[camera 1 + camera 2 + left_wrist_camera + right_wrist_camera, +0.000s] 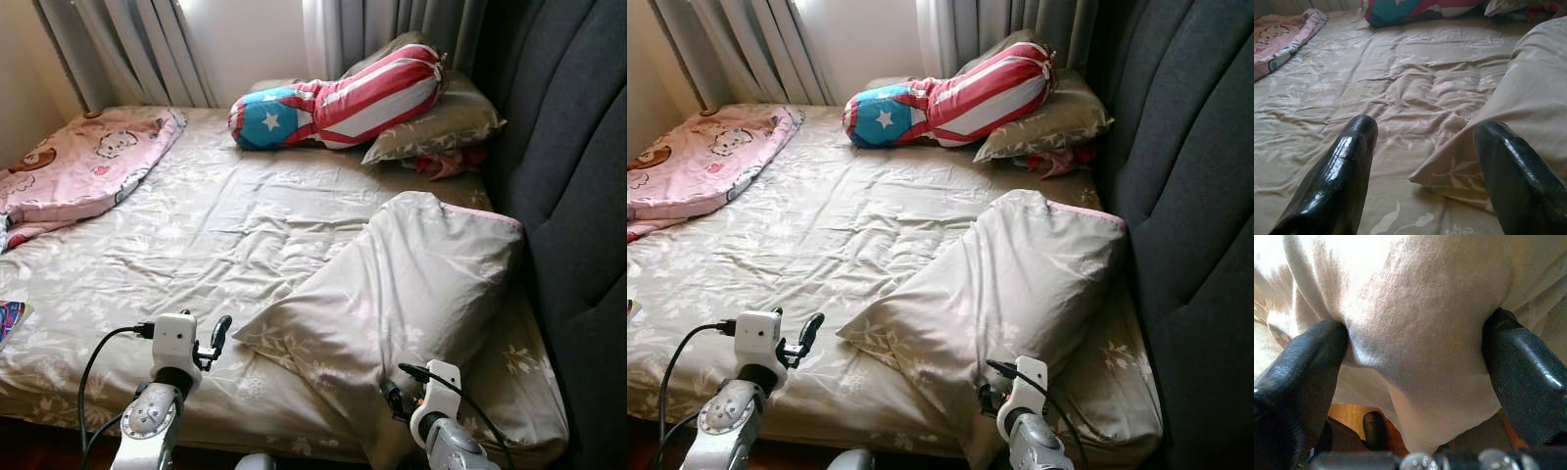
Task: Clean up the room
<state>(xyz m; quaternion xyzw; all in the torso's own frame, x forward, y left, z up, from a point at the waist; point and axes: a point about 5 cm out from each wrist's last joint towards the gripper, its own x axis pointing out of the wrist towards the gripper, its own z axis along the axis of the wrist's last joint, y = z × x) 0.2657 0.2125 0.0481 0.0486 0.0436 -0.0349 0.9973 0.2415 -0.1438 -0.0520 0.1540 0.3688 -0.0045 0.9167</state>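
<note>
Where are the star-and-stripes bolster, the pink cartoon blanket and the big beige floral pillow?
red, white and blue star-and-stripes bolster (338, 103), left eye view, striped middle.
pink cartoon-print blanket (83, 166), left eye view, centre of the folded cloth.
large beige floral pillow (411, 284), left eye view, middle of its upper face.

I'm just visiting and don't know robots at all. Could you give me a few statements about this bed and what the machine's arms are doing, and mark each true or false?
1. The right end effector has the beige pillow between its fingers. True.
2. The left end effector is gripping the bedsheet. False: its fingers are spread apart above the bedsheet, holding nothing.
3. A bolster with red and white stripes and a white star lies at the far end of the bed. True.
4. The pink blanket covers the beige pillow. False: it lies bunched on the bed's far left side, apart from that pillow.
5. The dark headboard stands on the robot's left. False: it runs along the right.
</note>
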